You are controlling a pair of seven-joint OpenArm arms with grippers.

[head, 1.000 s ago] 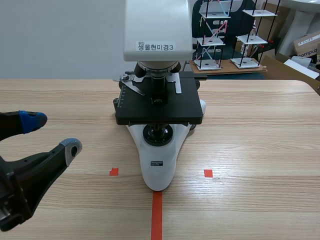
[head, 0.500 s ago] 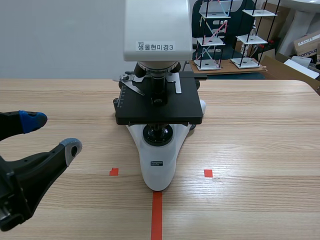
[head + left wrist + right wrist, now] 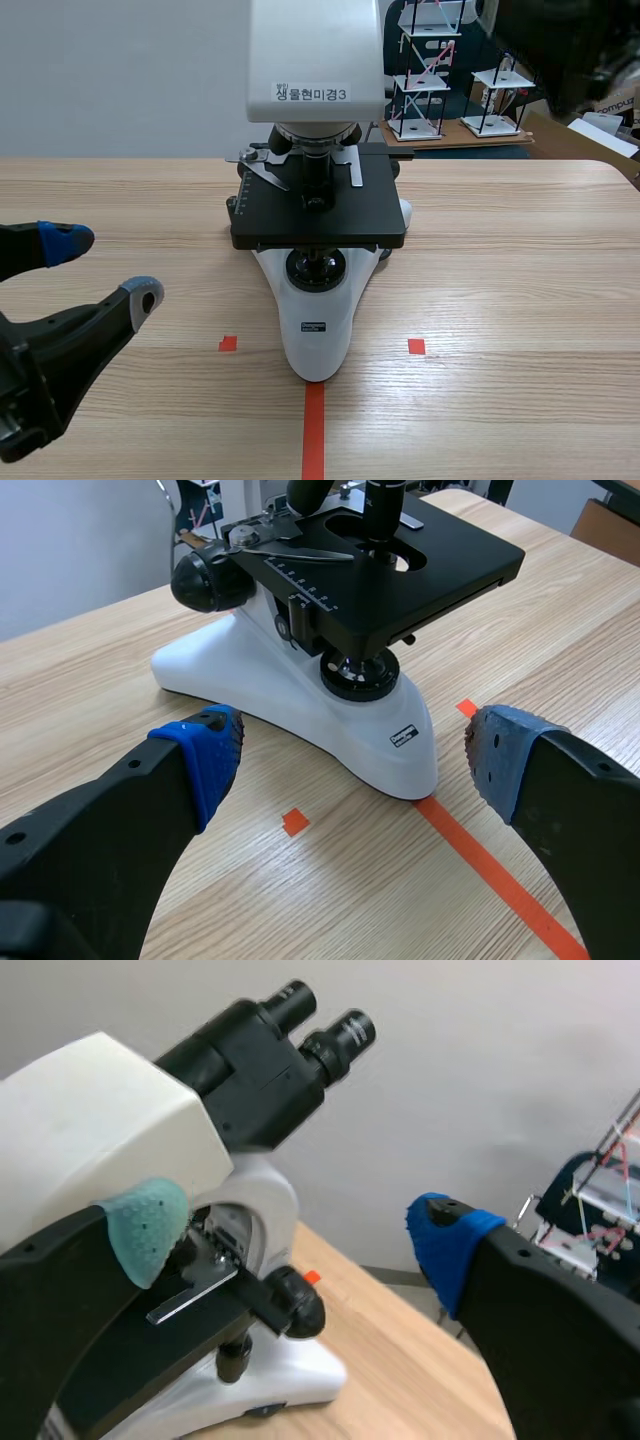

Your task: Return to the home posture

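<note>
The left claw (image 3: 105,268) is seen released, fingers spread wide, low over the near left part of the table (image 3: 520,300), well apart from the microscope (image 3: 318,230) standing at the middle. A broad stretch of wood runs from the microscope's base to the table's right edge. The right claw (image 3: 297,1230) is held high and released near the microscope's head and eyepieces (image 3: 320,1025). In the scene view the right arm (image 3: 560,45) is shown only as a dark blur, cut off at the upper corner, and the microscope's top is cropped.

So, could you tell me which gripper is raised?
The right gripper, up beside the microscope's head; the left gripper sits low over the table near its base.
</note>
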